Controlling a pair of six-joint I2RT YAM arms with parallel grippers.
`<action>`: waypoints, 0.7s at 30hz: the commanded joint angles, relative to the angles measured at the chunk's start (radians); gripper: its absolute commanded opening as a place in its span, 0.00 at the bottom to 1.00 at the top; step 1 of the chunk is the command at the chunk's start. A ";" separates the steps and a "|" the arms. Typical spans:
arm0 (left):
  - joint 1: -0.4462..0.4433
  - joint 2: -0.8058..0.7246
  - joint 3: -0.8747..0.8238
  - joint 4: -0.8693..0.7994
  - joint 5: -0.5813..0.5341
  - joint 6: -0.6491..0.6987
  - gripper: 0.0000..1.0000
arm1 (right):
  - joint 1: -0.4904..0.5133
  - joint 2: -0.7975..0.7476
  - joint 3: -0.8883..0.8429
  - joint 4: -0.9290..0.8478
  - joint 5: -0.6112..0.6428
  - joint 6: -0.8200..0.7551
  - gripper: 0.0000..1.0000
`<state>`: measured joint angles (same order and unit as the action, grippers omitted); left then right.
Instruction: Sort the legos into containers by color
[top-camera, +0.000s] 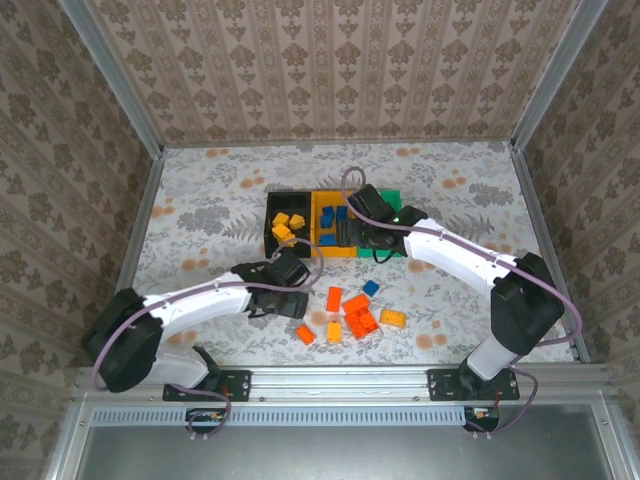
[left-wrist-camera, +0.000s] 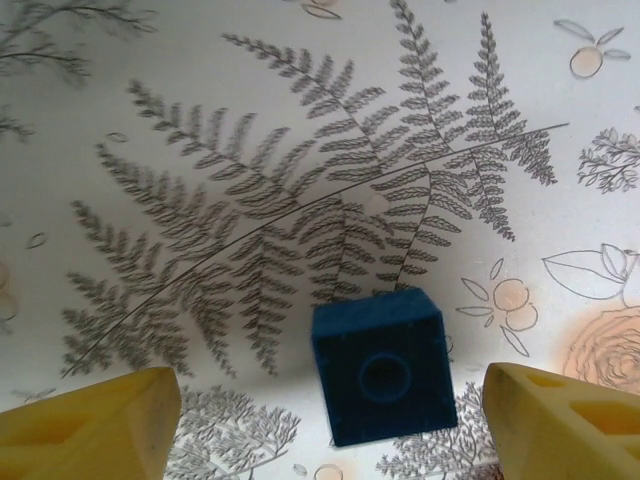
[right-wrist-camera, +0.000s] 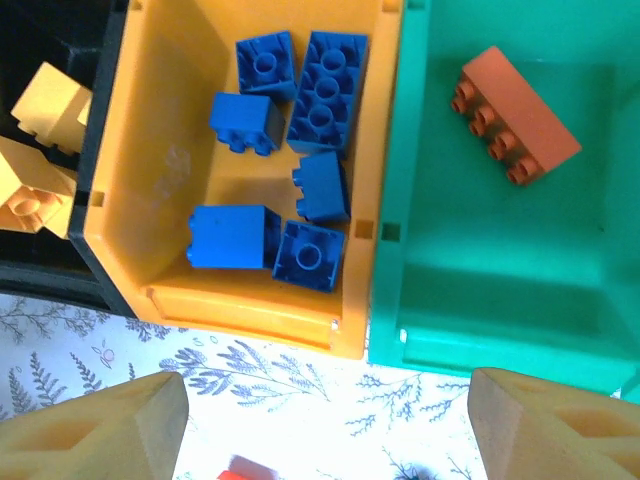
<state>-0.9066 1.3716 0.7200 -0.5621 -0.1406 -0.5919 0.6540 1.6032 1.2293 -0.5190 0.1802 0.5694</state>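
**Left arm, pickup.** The left gripper (left-wrist-camera: 330, 385) straddles a blue lego (left-wrist-camera: 385, 375) that lies on the table (left-wrist-camera: 300, 150). The fingers (left-wrist-camera: 90, 420) stand wide, one on each side, and neither touches it. The lego sits slightly right of centre between them. It is nearly cubic with no marked long axis, and it is turned a little off the closing line.

**Surface and room.** The table is flat and patterned, and no other lego crowds this one.

**Destination.** Blue legos lie in the yellow-orange bin (right-wrist-camera: 170, 160), far and right of the left gripper. It stands between the black bin (right-wrist-camera: 40, 275) and the green bin (right-wrist-camera: 480, 260).

**Right arm.** The right gripper (right-wrist-camera: 325, 400) hangs by the near walls of these bins, its fingers wide and empty.
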 joint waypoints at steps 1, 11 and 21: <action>-0.040 0.065 0.044 0.004 -0.053 0.019 0.74 | -0.008 -0.056 -0.027 0.022 0.025 0.027 0.76; -0.062 0.161 0.033 0.039 -0.057 0.006 0.45 | -0.021 -0.100 -0.040 0.025 0.031 0.020 0.76; -0.061 0.029 0.091 -0.022 -0.084 0.029 0.33 | -0.034 -0.140 -0.084 0.037 0.036 0.043 0.76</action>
<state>-0.9718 1.4700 0.7589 -0.5411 -0.1780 -0.5819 0.6292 1.5108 1.1702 -0.4950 0.1890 0.5869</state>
